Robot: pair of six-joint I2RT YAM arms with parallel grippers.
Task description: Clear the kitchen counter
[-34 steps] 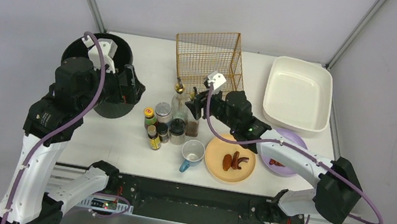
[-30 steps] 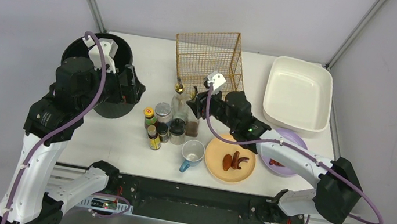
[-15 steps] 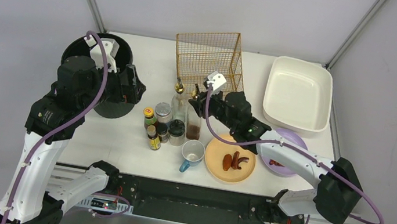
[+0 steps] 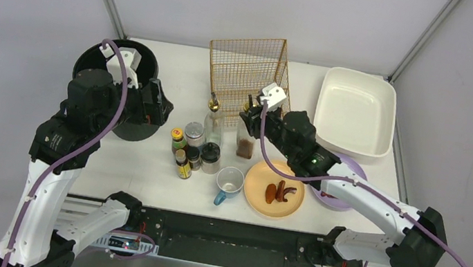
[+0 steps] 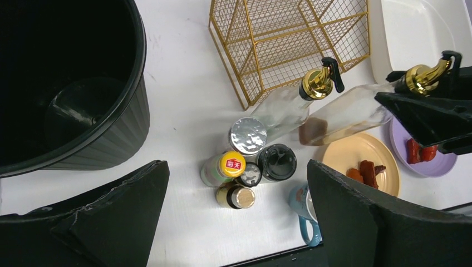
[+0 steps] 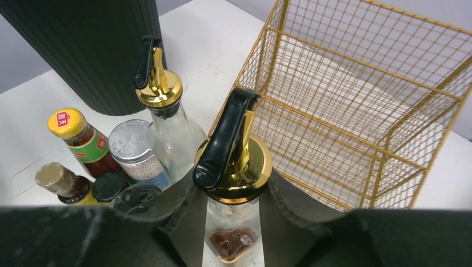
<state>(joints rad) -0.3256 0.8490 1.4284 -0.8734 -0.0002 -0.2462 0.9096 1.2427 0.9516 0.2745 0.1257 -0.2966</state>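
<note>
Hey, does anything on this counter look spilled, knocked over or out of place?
Nothing looks spilled or broken. The only item lifted off the counter is the gold-capped sauce bottle, clamped in the right end effector by the gold wire rack. Food scraps sit on the orange plate.

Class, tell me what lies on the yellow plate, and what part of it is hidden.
A few reddish-brown food pieces lie on the plate. The right arm covers only a bit of its far side in the top view, and the left wrist view shows no food hidden there.
</note>
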